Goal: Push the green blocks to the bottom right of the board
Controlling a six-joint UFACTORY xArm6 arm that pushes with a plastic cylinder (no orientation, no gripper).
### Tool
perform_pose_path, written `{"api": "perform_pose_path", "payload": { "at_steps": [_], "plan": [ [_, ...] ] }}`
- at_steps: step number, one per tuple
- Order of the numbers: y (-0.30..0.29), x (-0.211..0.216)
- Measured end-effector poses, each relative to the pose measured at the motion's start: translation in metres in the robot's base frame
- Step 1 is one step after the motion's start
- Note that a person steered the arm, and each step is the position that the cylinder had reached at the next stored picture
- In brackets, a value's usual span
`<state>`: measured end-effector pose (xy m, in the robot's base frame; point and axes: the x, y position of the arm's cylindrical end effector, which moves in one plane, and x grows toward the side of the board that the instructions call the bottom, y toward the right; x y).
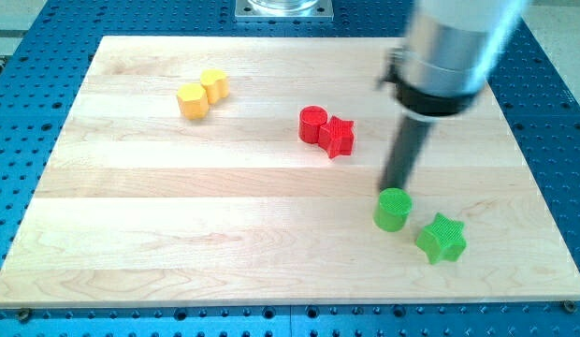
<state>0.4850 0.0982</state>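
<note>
A green cylinder block (392, 210) stands on the wooden board (224, 243) at the lower right. A green star block (442, 238) lies just to its right and a little lower, a small gap between them. My tip (393, 188) is at the upper edge of the green cylinder, touching it or nearly so, on the side toward the view's top. The rod rises from there to the arm's grey body (454, 47) at the view's top right.
A red cylinder (312, 124) and a red star (338, 137) touch each other near the board's middle top. Two yellow blocks (191, 100) (214, 85) sit together at the upper left. The blue perforated table (552, 56) surrounds the board.
</note>
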Motion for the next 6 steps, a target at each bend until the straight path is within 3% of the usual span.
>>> {"api": "perform_pose_path", "payload": {
  "at_steps": [1, 2, 3, 4, 5, 6],
  "plan": [
    [0.003, 0.086],
    [0.025, 0.09],
    [0.003, 0.088],
    [0.05, 0.088],
    [-0.052, 0.091],
    [-0.029, 0.04]
  ]
}}
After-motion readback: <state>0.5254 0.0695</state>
